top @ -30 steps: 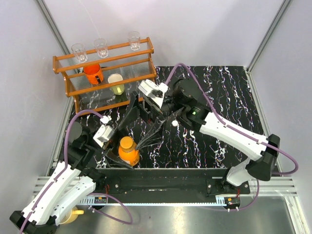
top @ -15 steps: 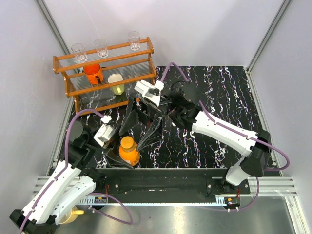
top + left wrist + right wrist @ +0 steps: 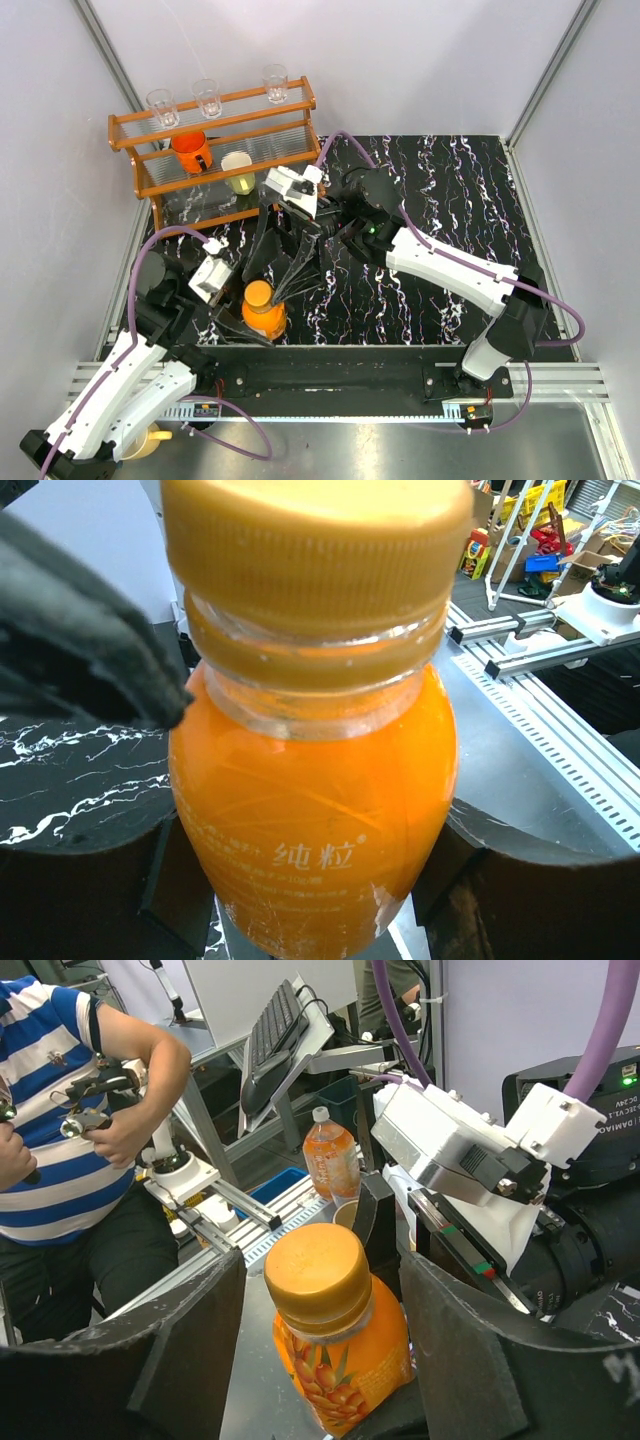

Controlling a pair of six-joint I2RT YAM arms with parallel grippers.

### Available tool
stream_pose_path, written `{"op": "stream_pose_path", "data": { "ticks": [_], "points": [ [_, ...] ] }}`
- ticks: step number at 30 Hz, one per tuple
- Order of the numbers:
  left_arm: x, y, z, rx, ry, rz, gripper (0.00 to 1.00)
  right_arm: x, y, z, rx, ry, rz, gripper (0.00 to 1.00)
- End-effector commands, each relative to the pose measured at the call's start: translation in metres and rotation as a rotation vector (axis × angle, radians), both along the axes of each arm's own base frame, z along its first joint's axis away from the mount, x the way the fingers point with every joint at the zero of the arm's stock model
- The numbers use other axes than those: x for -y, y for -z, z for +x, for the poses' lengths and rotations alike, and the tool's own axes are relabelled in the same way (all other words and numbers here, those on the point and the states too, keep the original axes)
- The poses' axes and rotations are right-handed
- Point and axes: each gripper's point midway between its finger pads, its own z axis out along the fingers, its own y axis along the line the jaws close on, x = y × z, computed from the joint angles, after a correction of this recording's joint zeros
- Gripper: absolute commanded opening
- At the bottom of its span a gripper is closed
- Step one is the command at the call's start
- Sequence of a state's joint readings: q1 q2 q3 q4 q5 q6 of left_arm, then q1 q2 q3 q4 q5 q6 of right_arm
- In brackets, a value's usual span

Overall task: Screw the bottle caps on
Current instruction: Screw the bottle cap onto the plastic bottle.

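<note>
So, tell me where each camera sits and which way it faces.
Top external: above and behind, looking down at the table; left arm, right arm show.
Left wrist: level with the orange bottle, facing it; left gripper clamps it.
Right wrist: looking down on the orange cap; right gripper open around it.
Shared: the bottle, all three.

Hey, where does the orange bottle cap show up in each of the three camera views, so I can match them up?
Top external: the orange cap sits low, left of centre.
Left wrist: it fills the top edge, across the centre.
Right wrist: it is at lower centre.
Shared landmark: the orange bottle directly under the cap, visible in all three views.
</note>
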State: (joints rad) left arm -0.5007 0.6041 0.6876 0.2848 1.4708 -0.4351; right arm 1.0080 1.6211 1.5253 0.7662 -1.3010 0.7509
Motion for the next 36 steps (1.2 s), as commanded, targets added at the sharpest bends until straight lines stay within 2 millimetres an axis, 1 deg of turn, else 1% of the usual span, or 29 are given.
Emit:
{"op": "stream_pose_path", "data": {
  "ticks": [1,4,6,17,22,24,26,27,30,34,36],
  "points": [
    [-0.004,-0.001,-0.007,0.073,0.039,-0.021,0.11,0.002,-0.006,-0.005,0.02,-0.016,0.031,0.69],
    [-0.003,-0.001,-0.005,0.069,0.025,-0.025,0.11,0.002,-0.006,-0.007,0.022,-0.02,0.031,0.66],
    [-0.003,-0.001,-0.005,0.067,0.021,-0.026,0.11,0.002,-0.006,-0.009,0.022,-0.025,0.033,0.65],
    [0.0,-0.002,0.006,0.052,-0.039,-0.041,0.1,0.0,-0.001,-0.017,0.021,-0.038,0.037,0.64],
    [0.002,-0.004,0.01,0.051,-0.068,-0.053,0.1,-0.002,0.002,-0.014,0.018,-0.013,0.032,0.61],
    [0.002,-0.005,0.012,0.05,-0.081,-0.058,0.1,-0.004,0.003,-0.013,0.021,0.0,0.037,0.57],
    [0.003,-0.005,0.014,0.048,-0.09,-0.06,0.1,-0.004,0.002,-0.013,0.018,0.01,0.037,0.51],
    [0.003,-0.005,0.014,0.048,-0.094,-0.062,0.1,-0.005,0.001,-0.012,0.026,0.017,0.046,0.41],
    [0.004,-0.006,0.017,0.044,-0.108,-0.066,0.1,-0.005,0.002,-0.01,0.028,0.038,0.039,0.31],
    [0.005,-0.006,0.023,0.039,-0.144,-0.076,0.1,-0.008,0.004,-0.006,0.024,0.079,0.029,0.29],
    [0.006,-0.007,0.028,0.031,-0.176,-0.083,0.1,-0.008,0.01,-0.005,0.023,0.101,0.012,0.28]
  ]
}}
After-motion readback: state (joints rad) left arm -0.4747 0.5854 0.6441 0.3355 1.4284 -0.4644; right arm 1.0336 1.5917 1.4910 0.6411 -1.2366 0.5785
